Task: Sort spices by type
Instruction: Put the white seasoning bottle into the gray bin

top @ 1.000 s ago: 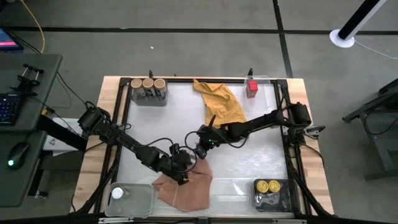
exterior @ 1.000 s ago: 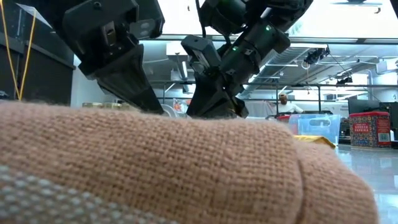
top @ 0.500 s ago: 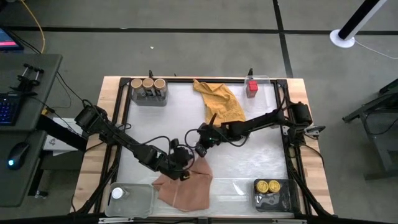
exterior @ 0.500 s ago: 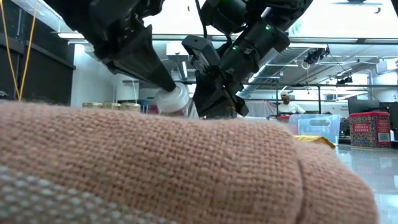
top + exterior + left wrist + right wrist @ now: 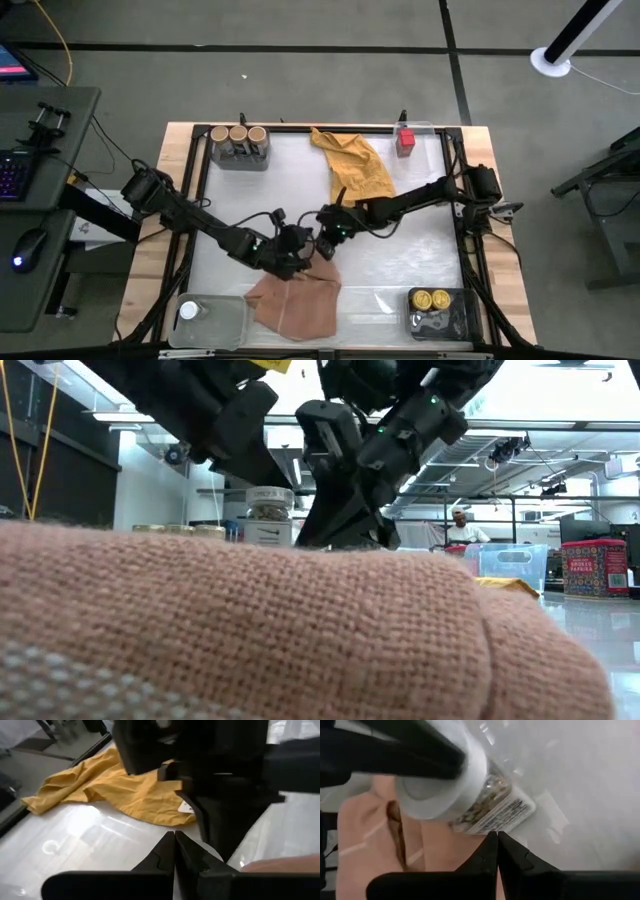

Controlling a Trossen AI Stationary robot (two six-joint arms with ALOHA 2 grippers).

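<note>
Overhead, three tan-lidded round jars (image 5: pixel 238 134) sit in a grey tray (image 5: pixel 240 152) at the far left corner of the surface, a red boxy tin (image 5: pixel 405 139) stands at the far edge beside a crumpled mustard cloth (image 5: pixel 354 164), two yellow-lidded jars (image 5: pixel 431 299) lie in a dark tray (image 5: pixel 440 312) near right, and a white-lidded jar (image 5: pixel 187 311) rests in a clear plastic tray (image 5: pixel 215 320) near left; the left hand (image 5: pixel 298 247) and right hand (image 5: pixel 326 240) meet mid-surface above a pink cloth (image 5: pixel 296 303). Level with the surface, a clear white-lidded spice jar (image 5: pixel 268 517) stands upright behind the pink fold, the left hand at its top. From the left wrist, mustard cloth and dark arm show. From the right wrist, the jar's lid and label show; the right hand's fingers are pressed together.
</note>
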